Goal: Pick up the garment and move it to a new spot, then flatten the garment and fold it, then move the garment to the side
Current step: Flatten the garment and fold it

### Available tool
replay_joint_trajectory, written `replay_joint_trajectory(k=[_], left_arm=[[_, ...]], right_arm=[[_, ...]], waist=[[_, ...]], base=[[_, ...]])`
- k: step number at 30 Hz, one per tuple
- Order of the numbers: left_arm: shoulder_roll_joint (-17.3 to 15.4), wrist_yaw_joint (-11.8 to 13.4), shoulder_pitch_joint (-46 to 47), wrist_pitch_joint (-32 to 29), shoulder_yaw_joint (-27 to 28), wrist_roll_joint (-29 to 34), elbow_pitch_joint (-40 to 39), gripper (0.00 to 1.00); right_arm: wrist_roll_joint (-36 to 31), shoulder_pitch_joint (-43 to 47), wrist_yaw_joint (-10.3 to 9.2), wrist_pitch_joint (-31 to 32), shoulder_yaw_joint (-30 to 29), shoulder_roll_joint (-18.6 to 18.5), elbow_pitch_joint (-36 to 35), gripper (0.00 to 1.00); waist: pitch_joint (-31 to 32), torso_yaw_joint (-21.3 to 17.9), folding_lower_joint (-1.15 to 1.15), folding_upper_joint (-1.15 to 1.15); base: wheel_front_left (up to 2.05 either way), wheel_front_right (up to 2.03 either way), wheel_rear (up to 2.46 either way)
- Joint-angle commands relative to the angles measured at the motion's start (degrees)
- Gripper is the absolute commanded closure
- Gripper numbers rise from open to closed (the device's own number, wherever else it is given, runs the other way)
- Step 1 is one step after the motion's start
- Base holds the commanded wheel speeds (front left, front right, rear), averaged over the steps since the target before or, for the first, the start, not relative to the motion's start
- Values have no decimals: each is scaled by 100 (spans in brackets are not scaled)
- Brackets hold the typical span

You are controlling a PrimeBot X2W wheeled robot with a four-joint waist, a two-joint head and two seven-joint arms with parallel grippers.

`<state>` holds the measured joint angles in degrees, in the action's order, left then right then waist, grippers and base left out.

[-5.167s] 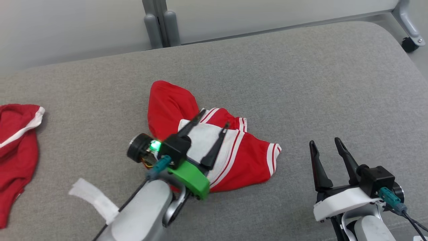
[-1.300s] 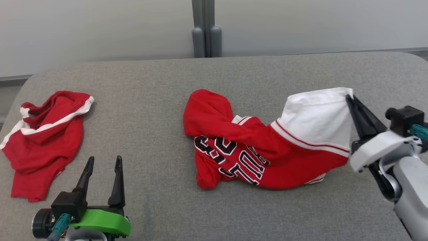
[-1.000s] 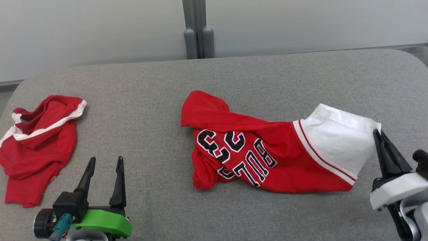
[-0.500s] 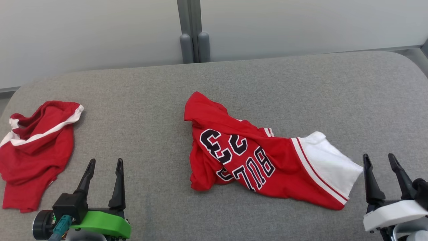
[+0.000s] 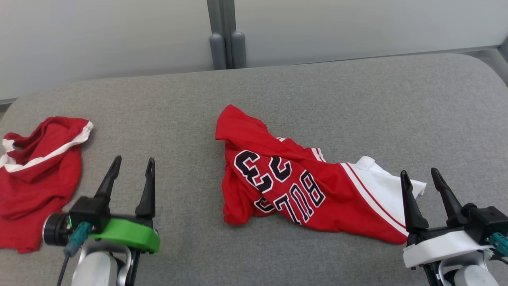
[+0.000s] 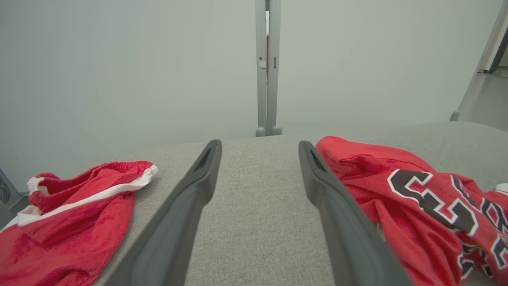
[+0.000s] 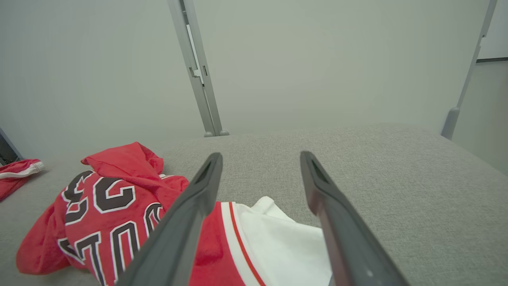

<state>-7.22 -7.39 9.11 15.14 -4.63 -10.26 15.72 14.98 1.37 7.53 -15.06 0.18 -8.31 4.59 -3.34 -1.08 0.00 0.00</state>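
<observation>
The left gripper [image 5: 133,161] sits low on the left on a green mount above its pale forearm [image 5: 95,270], its two dark fingers [image 5: 147,190] spread wide and pointing forward. The right gripper [image 5: 419,172], on a white mount, has its fingers parted just as wide.

Head cam looks down & fwd over the grey bench [image 5: 317,91] from above, L & R wrist cams sit low, close to its surface, facing the back wall [image 6: 119,59]; all 3 share the red jersey [image 5: 293,186] mid-bench.
</observation>
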Motion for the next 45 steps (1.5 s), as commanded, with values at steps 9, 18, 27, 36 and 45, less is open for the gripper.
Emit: replay_joint_trajectory(k=[9, 18, 27, 36, 45], left_arm=[[-451, -12, 1623, 0, -841, -302, 808, 0], [-802, -13, 2372, -12, -1798, -743, 1910, 0], [-965, -11, 2501, 1, -2437, -1179, 2535, 0], [-822, -6, 2783, 5, -2980, -1609, 2980, 0], [-710, -6, 3112, -2, -3575, -2133, 3481, 100]], right_arm=[[50, -396, -8, -17, 148, 50, 62, 0], [68, -521, -8, -17, 13, 141, 30, 0], [56, -549, -7, -17, -71, 196, -39, 0], [91, -644, -8, -17, 37, 194, 13, 0], [100, -641, -7, -17, 44, 176, 31, 0]], waist=[[-527, -576, 0, 0], [-822, -955, 0, 0], [-984, -1013, 0, 0], [-1053, -1146, 0, 0], [-1058, -1252, 0, 0]], base=[[0, 0, 0], [0, 0, 0], [0, 0, 0], [0, 0, 0], [0, 0, 0]])
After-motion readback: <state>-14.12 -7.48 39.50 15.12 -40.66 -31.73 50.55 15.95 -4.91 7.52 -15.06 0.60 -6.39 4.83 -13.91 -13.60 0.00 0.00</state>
